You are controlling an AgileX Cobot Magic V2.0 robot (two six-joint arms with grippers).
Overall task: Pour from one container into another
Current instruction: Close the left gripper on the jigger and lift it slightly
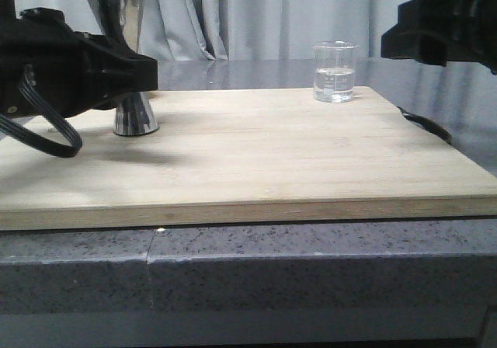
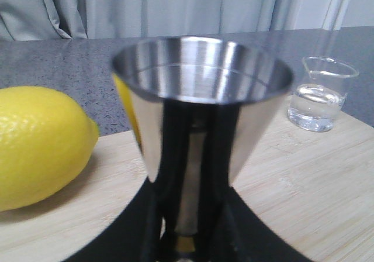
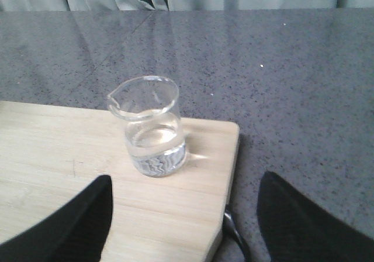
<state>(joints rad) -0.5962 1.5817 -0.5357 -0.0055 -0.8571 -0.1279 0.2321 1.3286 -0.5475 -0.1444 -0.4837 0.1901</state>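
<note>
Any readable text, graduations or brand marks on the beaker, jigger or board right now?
None readable.
Glass beaker: no markings can be made out in any view; only clear liquid shows.
Steel jigger: bare reflective metal, no engraving seen.
Wooden board: plain.
Lemon: no sticker.

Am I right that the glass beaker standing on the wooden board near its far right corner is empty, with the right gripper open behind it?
Not quite: the beaker is not empty. The right wrist view shows clear liquid in its lower part. It does stand on the wooden board near the far right corner, and the right gripper is open.
</note>
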